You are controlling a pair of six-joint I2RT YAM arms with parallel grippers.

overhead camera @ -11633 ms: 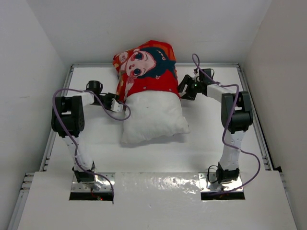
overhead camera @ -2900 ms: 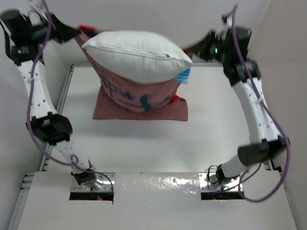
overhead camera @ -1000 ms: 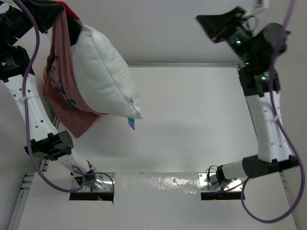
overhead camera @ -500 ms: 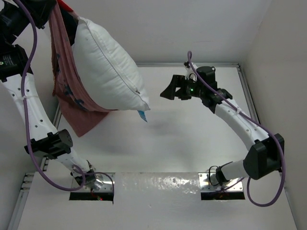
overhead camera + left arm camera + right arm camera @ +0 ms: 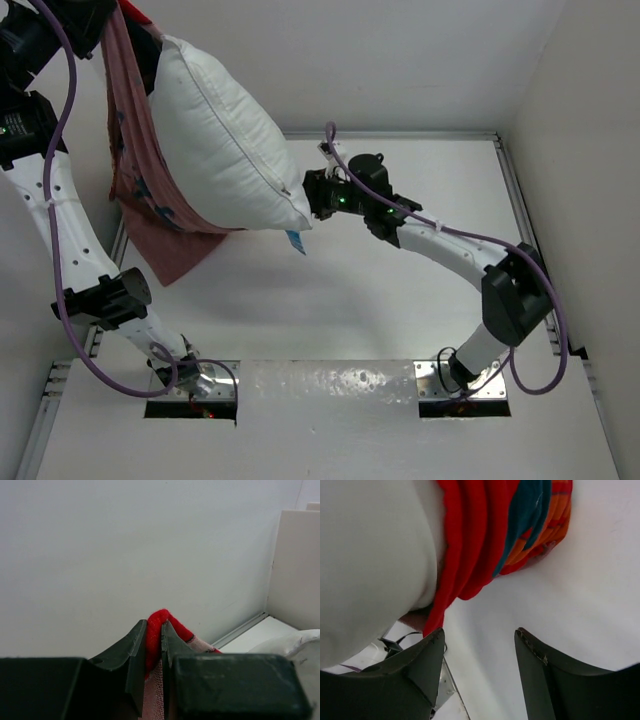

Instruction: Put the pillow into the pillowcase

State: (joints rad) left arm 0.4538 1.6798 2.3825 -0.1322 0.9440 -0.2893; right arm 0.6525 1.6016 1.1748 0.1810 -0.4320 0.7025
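Hung pillow (image 5: pixel 215 140) + pillowcase (image 5: pixel 135 200) block left; right arm (image 5: pixel 450 240) crosses mid table (image 5: pixel 330 320); near strip free.

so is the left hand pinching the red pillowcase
Yes, the left hand is shut on a red fold of the pillowcase.

Bright, even, diffuse light fills the white enclosure. From above, the picture is sharp. The pillow (image 5: pixel 220 130) throws only a faint, soft shadow on the worktop (image 5: pixel 400 300), and the glossy front panel (image 5: pixel 330 382) shows patchy glare. In the wrist views the left claw (image 5: pixel 154 632) and right claw (image 5: pixel 479 635) look dark and soft-edged, while the pillowcase (image 5: pixel 485 530) folds stay fairly crisp.
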